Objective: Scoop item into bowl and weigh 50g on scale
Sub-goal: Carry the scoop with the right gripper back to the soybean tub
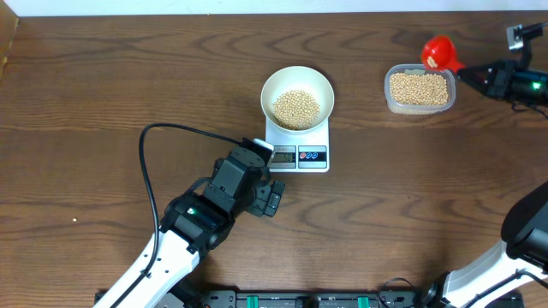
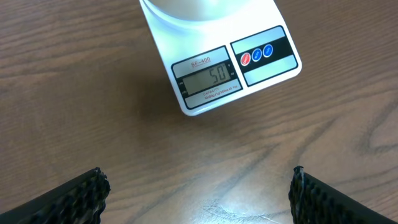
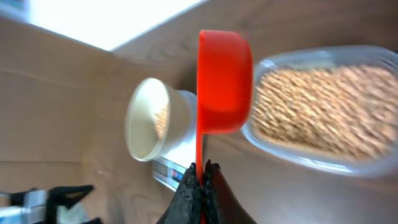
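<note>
Overhead: bowl (image 1: 297, 72) of beans (image 1: 296, 108) on scale (image 1: 298, 139); my left hand (image 2: 198, 190), released at 7 o'clock, likely watches the display (image 2: 208, 78). My right hand (image 3: 200, 177) clenches scoop (image 3: 224, 81), moving by tub (image 1: 390, 90) at 3 o'clock.

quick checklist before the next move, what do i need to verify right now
1. Display on the scale reads 50: ok.
2. Bowl sits on the scale with the beans inside: ok.
3. Left gripper open, holding nothing, short of the scale: ok.
4. Right gripper shut on the red scoop by its handle: ok.
5. Scoop empty: no, a few beans are in it.
6. Scoop beside the tub, away from the bowl: ok.
</note>
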Available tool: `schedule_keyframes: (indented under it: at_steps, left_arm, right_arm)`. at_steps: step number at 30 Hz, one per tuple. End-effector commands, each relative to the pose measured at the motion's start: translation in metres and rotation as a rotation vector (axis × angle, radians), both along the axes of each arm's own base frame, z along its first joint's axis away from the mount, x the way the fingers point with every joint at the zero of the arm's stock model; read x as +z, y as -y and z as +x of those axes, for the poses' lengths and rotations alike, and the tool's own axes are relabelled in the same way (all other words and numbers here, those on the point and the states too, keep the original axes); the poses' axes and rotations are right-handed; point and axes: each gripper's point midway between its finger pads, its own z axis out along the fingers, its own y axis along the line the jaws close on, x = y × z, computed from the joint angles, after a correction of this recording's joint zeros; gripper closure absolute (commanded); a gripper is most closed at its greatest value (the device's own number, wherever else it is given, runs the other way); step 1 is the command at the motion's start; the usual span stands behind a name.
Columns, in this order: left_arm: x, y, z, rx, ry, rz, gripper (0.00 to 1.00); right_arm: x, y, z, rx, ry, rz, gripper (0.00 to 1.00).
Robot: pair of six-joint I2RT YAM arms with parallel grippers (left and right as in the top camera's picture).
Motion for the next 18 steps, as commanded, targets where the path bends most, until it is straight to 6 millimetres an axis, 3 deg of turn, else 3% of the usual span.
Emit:
schedule_keyframes:
  at_steps: [1, 6, 18]
  left_arm:
    - [0.003, 0.000, 0.002, 0.001, 0.010, 0.003, 0.05]
    - [0.003, 0.000, 0.002, 0.001, 0.010, 0.003, 0.05]
    - [0.003, 0.000, 0.002, 0.001, 0.010, 0.003, 0.05]
  right_arm:
    - [-0.016, 0.016, -0.008, -0.030, -0.057, -0.161, 0.99]
    - [-0.034, 0.018, -0.012, -0.030, -0.133, -0.275, 0.99]
    - [-0.058, -0.011, 0.004, -0.006, -0.197, -0.580, 0.99]
